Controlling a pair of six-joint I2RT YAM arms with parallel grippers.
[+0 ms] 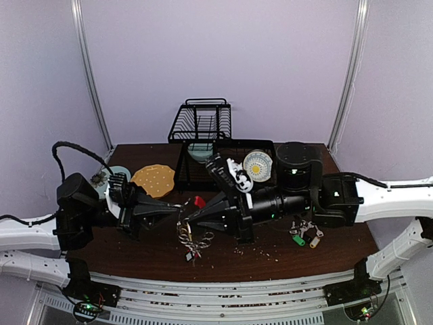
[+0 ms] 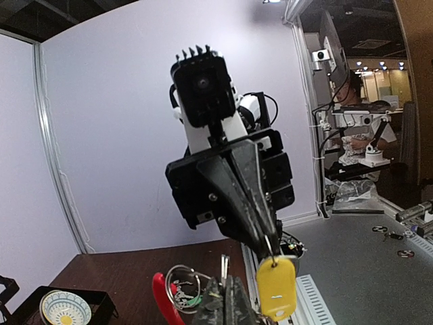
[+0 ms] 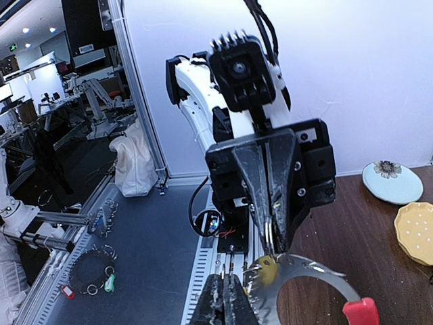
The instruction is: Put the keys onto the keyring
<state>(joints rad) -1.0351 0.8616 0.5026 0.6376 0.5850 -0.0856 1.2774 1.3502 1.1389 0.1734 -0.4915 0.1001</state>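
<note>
From above, the left gripper (image 1: pixel 179 210) and the right gripper (image 1: pixel 191 218) are seen brought tip to tip over the middle of the dark surface (image 1: pixel 135 250). The keyring (image 1: pixel 184 233) hangs just under the two tips, with the keys (image 1: pixel 195 252) dangling from it down to the surface and its red sleeve (image 1: pixel 198 201) sticking up beside the tips. A second bunch (image 1: pixel 304 235) with green and yellow tags lies well apart, under the right arm. Behind are seen a wire dish rack (image 1: pixel 199 122), a black tray (image 1: pixel 226 145) holding a patterned bowl (image 1: pixel 258 164), a yellow disc (image 1: pixel 153 180) and a pale plate (image 1: pixel 115 175).

In the left wrist view, the right gripper (image 2: pixel 269 244) is seen head on. Its fingers are pressed together at the tip, and a yellow tag (image 2: pixel 276 290) hangs from them by a small metal loop. The left gripper's own fingers (image 2: pixel 226 303) are closed at the bottom edge, with the red sleeve (image 2: pixel 160 291) and wire loops of the keyring just to their left.

In the right wrist view, the left gripper (image 3: pixel 272 240) is seen facing the camera, with its fingers pinched shut on thin wire at the top of the keyring (image 3: pixel 318 276). The flat metal arc of the ring curves away to the red sleeve (image 3: pixel 360 313). The right gripper's own fingers (image 3: pixel 223 305) are closed at the bottom edge, just beside the arc.
</note>
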